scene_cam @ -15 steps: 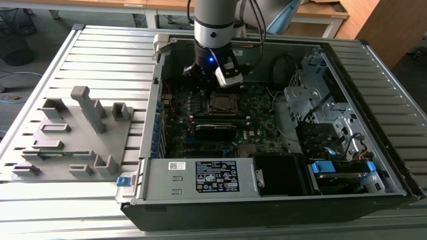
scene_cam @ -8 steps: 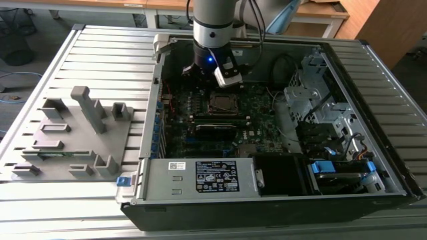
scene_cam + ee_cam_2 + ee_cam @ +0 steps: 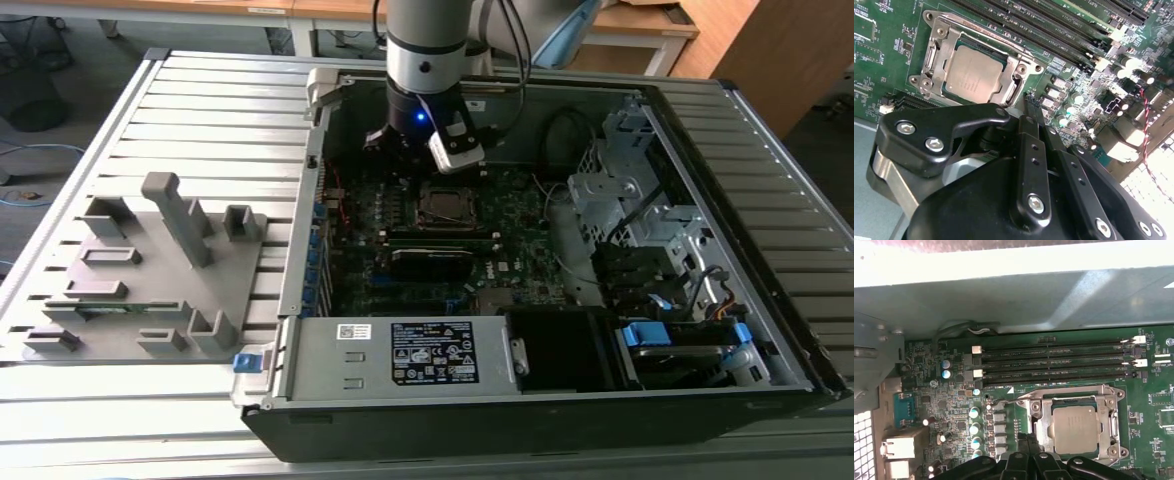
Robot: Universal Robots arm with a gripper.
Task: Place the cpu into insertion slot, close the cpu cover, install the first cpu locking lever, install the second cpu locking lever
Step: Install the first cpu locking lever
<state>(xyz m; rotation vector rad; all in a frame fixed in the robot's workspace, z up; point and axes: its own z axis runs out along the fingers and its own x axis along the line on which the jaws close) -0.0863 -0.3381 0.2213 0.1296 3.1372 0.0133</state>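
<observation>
The open computer case [image 3: 561, 425] sits on the slatted bench [image 3: 200, 110], filling most of it toward the exterior view's right. Inside lies the green motherboard [image 3: 884, 30]. On it the insertion slot [image 3: 445, 206] holds the cpu [image 3: 973, 74], seated flat with its dull grey top up. The cpu cover [image 3: 1013, 64] lies down around the chip, whose top shows through the square window. In the first wrist view I see the same cpu [image 3: 1076, 429] framed the same way.

My pincer [image 3: 1030, 102] hangs just beside one corner of the slot's metal frame. It is narrow, with its black fingers [image 3: 1029, 150] drawn together and nothing between them. I cannot tell whether the tips touch the board.

Thin silver bars run along two sides of the frame, but I cannot make out whether they are latched. The pincer body cuts off the near edge of the slot in the first wrist view.

The long black memory slots [image 3: 1054, 362] run close along one side of the slot, and small capacitors crowd beside the pincer tips. A grey fixture tray [image 3: 134, 300] lies on the bench beside the case, near the edge at the exterior view's left
</observation>
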